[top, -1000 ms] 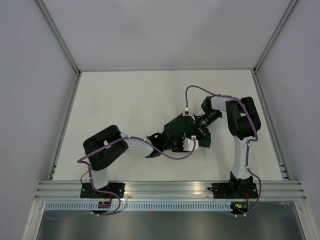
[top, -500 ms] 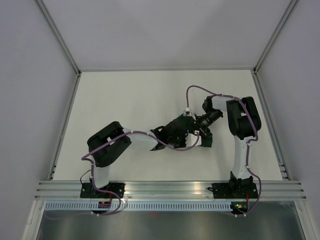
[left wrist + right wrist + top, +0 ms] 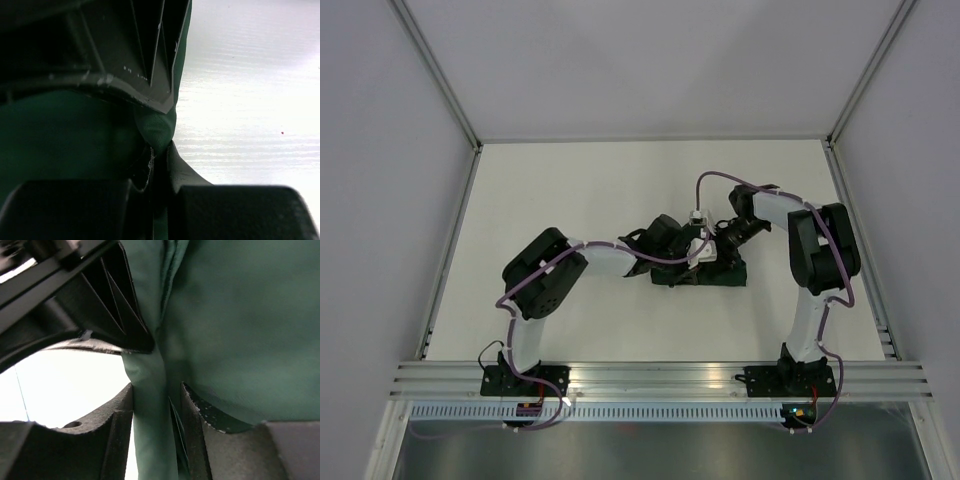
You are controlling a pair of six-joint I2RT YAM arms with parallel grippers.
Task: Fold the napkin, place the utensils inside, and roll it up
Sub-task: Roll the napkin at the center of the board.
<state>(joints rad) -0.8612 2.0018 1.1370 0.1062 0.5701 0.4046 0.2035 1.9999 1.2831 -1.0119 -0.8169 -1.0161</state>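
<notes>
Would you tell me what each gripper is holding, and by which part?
Left gripper pinches a raised fold of the napkin; another fold lies within the right gripper, grip uncertain.

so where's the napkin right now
In the top view the napkin is bunched on the table just right of centre, pinched by the left gripper, with a fold running through the right gripper.

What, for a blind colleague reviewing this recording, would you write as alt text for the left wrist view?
Close-up of the left arm's fingers shut on a bulging fold of the dark green napkin, pinched where their tips meet. The cloth fills the left side; the bare white table shows on the right.
</notes>
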